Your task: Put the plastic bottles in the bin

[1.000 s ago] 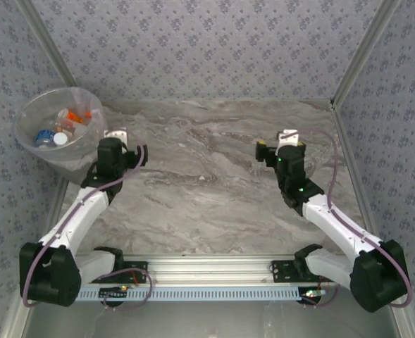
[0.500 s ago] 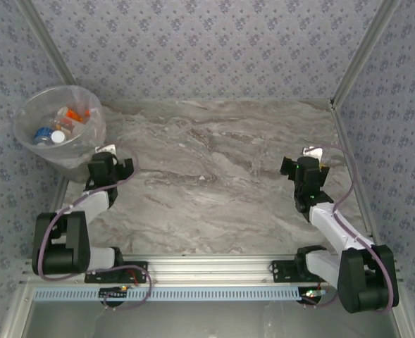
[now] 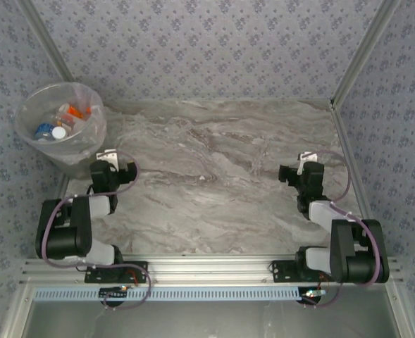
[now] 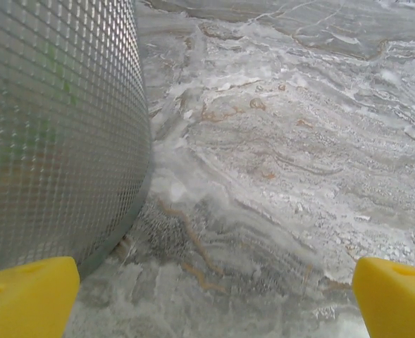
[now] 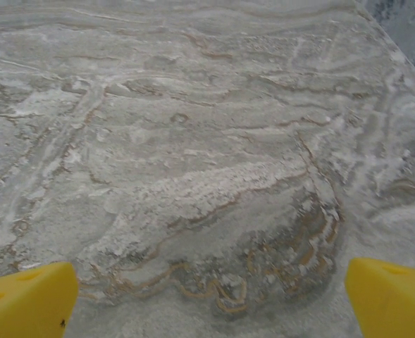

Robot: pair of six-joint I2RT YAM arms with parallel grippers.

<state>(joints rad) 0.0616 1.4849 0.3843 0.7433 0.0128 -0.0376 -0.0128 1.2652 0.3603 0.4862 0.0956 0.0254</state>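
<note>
Nearest me, both arms sit tucked low by their bases, left pincer (image 4: 211, 299) and right pincer (image 5: 207, 299) each spread wide and holding nothing. I judge this is parking, so I would move the left one gently, without nudging the bin (image 3: 80, 158) just beside it. Beyond lies the grey marbled counter (image 3: 221, 183). The plastic bottles (image 3: 59, 125) lie inside the bin, upper left, against patterned walls (image 3: 207, 49).
</note>
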